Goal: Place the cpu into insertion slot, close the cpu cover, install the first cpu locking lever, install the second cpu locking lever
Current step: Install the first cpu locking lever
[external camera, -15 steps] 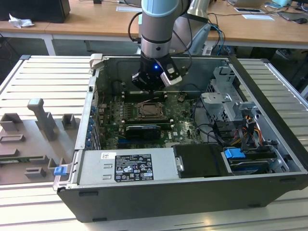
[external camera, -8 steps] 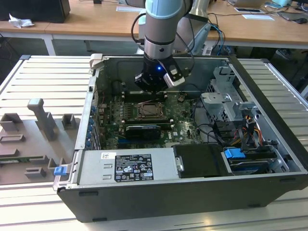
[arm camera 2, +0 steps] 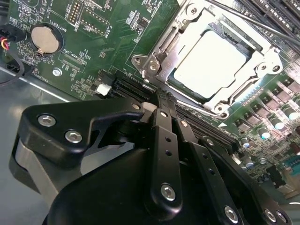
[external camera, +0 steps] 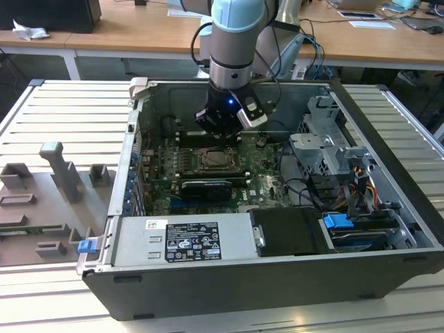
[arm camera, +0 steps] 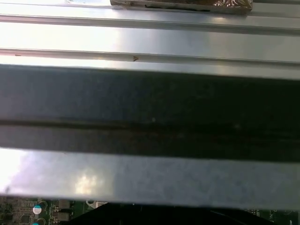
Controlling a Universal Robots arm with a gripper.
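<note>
Fingers (arm camera 2: 165, 123) of the gripper (arm camera 2: 161, 101) are pressed together, empty, just beside the cpu cover (arm camera 2: 161, 49), which lies over the cpu (arm camera 2: 211, 63).

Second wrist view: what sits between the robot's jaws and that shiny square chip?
In the second wrist view, the cpu cover frame's edge and a black slot lie between the gripper and the cpu.

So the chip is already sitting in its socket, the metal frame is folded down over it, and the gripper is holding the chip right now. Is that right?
Not quite. In the second wrist view the cpu does sit in the insertion slot with the cpu cover down around it, but the gripper is not holding it. Its fingers are shut together beside the socket's corner, with nothing between them.
</note>
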